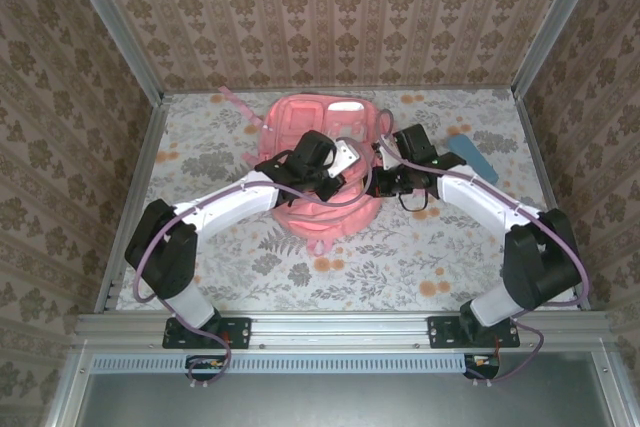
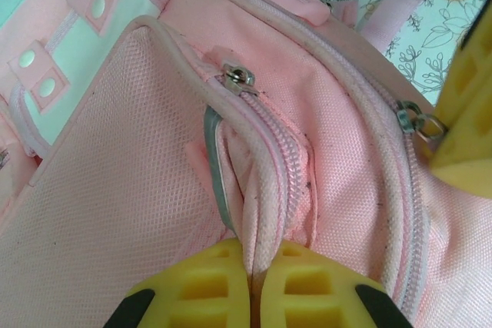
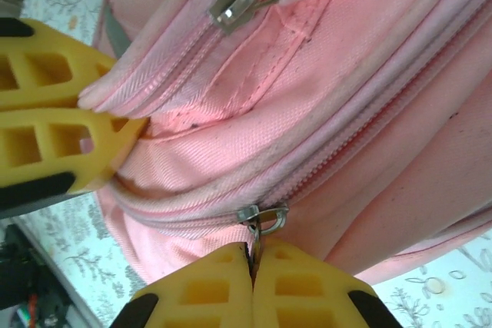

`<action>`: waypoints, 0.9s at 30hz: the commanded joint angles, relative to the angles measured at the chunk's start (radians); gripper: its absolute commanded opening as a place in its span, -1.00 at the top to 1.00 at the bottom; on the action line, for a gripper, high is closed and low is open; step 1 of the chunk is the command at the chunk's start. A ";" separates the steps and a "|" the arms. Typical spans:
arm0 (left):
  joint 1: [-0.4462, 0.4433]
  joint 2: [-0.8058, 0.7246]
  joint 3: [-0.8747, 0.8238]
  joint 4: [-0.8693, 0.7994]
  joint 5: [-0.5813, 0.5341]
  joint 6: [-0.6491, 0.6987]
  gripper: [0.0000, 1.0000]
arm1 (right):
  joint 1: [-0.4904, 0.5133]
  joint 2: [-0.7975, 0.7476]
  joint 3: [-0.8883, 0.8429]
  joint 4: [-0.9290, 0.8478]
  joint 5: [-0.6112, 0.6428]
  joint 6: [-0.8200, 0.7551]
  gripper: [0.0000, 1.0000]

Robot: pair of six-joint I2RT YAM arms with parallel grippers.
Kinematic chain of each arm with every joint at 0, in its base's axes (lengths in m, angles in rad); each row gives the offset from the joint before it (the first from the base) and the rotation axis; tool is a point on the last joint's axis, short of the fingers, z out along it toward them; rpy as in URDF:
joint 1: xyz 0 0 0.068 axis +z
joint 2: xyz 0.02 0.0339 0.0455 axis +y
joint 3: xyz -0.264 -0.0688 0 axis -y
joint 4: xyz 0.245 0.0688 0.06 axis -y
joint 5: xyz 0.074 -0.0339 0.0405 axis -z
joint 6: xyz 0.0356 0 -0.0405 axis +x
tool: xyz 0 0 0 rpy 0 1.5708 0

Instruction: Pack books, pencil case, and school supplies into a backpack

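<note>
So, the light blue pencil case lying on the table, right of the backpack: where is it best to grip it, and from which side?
Grip the pencil case across its narrow width, near the middle of its length, coming straight down from above. It lies flat on the table, long, slim and slanted, so fingers turned to cross its long axis should probably close on it most securely.

Top camera high, looking down over table (image 1: 400, 257). Both wrist cameras close on backpack (image 2: 154, 190), shared with top.

backpack (image 1: 325, 219) blocks centre, free table (image 1: 400, 267) in front
</note>
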 commanded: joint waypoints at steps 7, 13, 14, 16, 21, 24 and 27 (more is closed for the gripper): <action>0.033 -0.053 -0.003 0.169 0.050 -0.170 1.00 | 0.111 -0.093 -0.101 0.099 -0.132 0.145 1.00; 0.050 -0.039 -0.016 0.229 0.077 -0.241 1.00 | 0.156 -0.082 -0.148 0.231 -0.134 0.243 1.00; 0.053 -0.039 -0.020 0.234 0.081 -0.251 1.00 | 0.156 -0.087 -0.157 0.244 -0.114 0.255 1.00; 0.061 -0.042 -0.022 0.243 0.101 -0.275 1.00 | 0.156 -0.106 -0.182 0.281 -0.068 0.278 1.00; 0.072 -0.041 -0.022 0.269 0.149 -0.331 1.00 | 0.172 -0.131 -0.213 0.381 -0.082 0.311 1.00; 0.074 -0.029 -0.024 0.299 0.166 -0.366 1.00 | 0.199 -0.108 -0.205 0.383 -0.087 0.307 1.00; 0.077 -0.017 -0.024 0.312 0.161 -0.380 1.00 | 0.201 -0.088 -0.210 0.387 -0.094 0.323 1.00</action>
